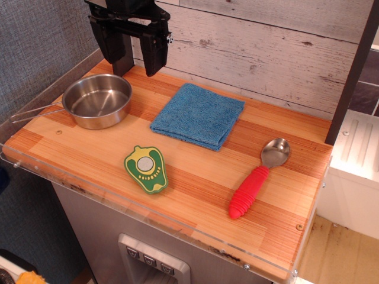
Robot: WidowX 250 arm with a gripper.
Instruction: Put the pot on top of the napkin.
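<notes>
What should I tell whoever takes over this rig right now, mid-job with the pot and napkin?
Hand: open, empty, hanging above the table's back left, just behind the pot.
Pot: upright and empty on the wooden table at the left, wire handle pointing left past the edge.
Napkin: folded flat mid-table, right of the pot, nothing on it.
Done: nothing; the pot is not grasped.
Left: lower onto the pot, grip it, lift, carry right, set it on the napkin.
Pepper toy and red-handled spoon lie nearer the front, out of the likely path.

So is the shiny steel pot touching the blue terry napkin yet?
Apart. The camera view shows bare wood between the shiny steel pot and the blue terry napkin.
</notes>
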